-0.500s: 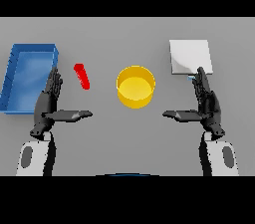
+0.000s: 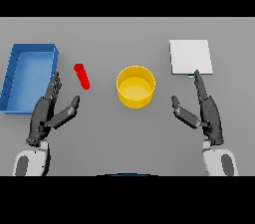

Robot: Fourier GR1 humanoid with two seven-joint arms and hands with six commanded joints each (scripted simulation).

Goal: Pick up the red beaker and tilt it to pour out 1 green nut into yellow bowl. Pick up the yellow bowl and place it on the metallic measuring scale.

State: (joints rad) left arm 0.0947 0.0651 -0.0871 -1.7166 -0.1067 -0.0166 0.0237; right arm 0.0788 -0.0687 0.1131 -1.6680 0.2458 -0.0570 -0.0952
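A red beaker (image 2: 82,76) stands upright on the grey table, left of centre. The yellow bowl (image 2: 135,86) stands in the middle, upright. The pale metallic scale (image 2: 190,57) is a flat square at the back right. My left hand (image 2: 46,112) is low on the left, open with straight fingers, its thumb pointing up toward the beaker but apart from it. My right hand (image 2: 206,111) is low on the right, open, its fingertips just short of the scale's front edge. No green nut shows.
A blue tray (image 2: 15,63) with raised walls sits at the far left, just beyond my left hand's fingertips.
My left thumb has swung from pointing right to pointing up toward the beaker. My right thumb has tilted likewise. Objects have not moved.
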